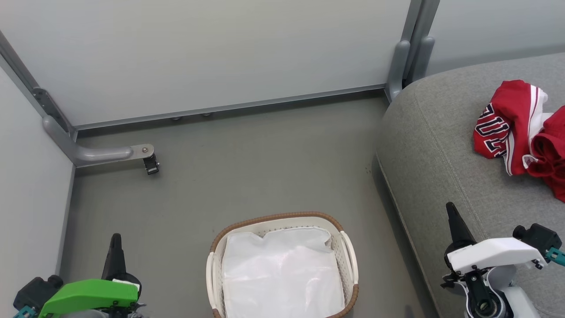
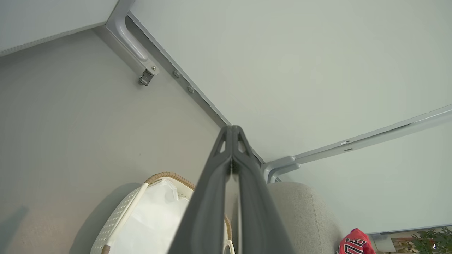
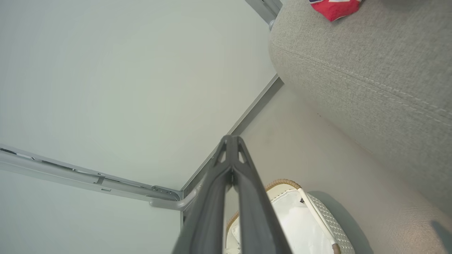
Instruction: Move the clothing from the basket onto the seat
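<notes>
Where the seat point(image 1: 441, 150) rose at the right of the head view, the clothing point(image 1: 512, 123) lay crumpled on its grey cushion, red with white stripes and well apart from the basket point(image 1: 282, 217). Dark, white-edged block lettering ran across a fold. Only part of it showed, something like "UL", and the whole word could not be read. The basket stood on the grey floor point(image 1: 247, 176) near the seat's front edge, holding a plain white sheet point(image 1: 282, 274). The left tool point(image 1: 115, 240) hung to the basket's left, and the right tool point(image 1: 451, 210) hung over the seat's edge to its right. In its own wrist view each was pressed together tip to tip, pinching nothing. Pale wall panels point(image 1: 220, 53) stood behind.
</notes>
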### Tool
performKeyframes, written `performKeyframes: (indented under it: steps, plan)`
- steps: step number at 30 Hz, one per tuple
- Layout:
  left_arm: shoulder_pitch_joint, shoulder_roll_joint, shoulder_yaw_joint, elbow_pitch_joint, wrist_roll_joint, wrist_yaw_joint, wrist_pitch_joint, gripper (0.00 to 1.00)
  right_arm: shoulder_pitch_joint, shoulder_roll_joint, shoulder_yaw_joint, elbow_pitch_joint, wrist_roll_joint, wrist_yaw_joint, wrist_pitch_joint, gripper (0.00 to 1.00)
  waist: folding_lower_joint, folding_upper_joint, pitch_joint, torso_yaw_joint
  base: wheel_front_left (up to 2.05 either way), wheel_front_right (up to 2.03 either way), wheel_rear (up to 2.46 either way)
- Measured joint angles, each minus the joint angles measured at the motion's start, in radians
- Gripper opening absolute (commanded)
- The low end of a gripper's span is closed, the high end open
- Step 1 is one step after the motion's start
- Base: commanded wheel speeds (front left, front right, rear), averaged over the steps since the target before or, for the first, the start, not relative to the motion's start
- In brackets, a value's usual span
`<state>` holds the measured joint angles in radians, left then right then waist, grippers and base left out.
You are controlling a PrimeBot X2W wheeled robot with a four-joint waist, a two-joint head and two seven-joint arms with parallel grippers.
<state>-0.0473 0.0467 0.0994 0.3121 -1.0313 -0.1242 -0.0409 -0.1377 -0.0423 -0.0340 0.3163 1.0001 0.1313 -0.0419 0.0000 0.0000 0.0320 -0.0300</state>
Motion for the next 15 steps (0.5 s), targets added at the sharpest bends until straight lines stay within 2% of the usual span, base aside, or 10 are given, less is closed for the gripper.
performKeyframes:
  steps: [15]
  plan:
    - [-0.015,0.0,0.003,-0.017,-0.155,0.0,0.041,0.0,0.004,-0.001,-0.021,-0.019,0.162,0.0,0.042,0.0,0.0,0.0,-0.006,0.006,0.0,0.0,0.0]
